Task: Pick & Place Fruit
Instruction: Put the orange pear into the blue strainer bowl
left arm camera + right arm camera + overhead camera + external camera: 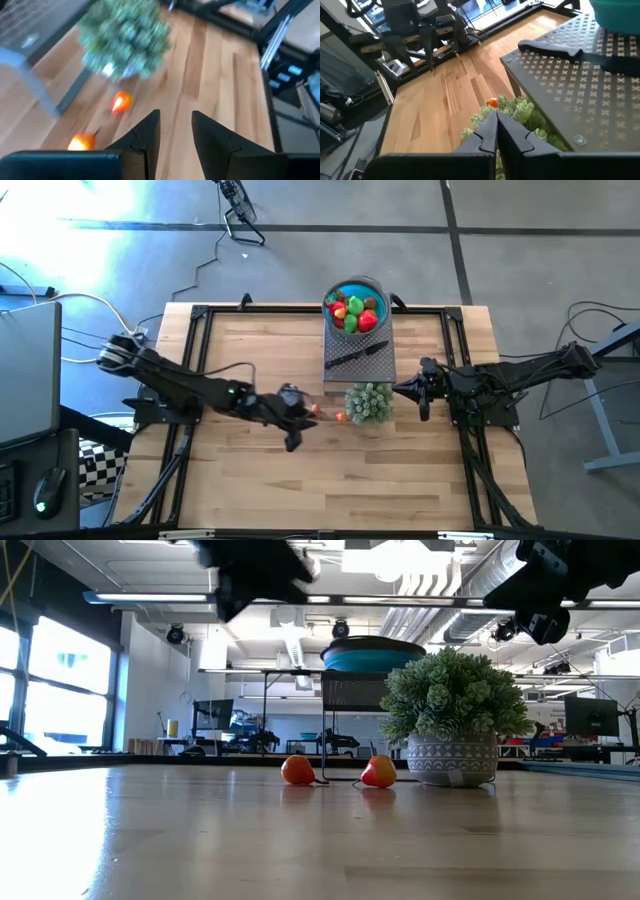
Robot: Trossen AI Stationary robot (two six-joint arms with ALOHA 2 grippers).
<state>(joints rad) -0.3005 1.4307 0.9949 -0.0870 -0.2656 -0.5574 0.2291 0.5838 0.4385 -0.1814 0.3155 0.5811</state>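
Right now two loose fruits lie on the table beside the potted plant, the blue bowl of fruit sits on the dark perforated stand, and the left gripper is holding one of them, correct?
Not quite. The left gripper holds nothing: the left wrist view shows bare table between its parted fingers. Both loose fruits lie on the table beside the potted plant, and the blue bowl sits on the stand.
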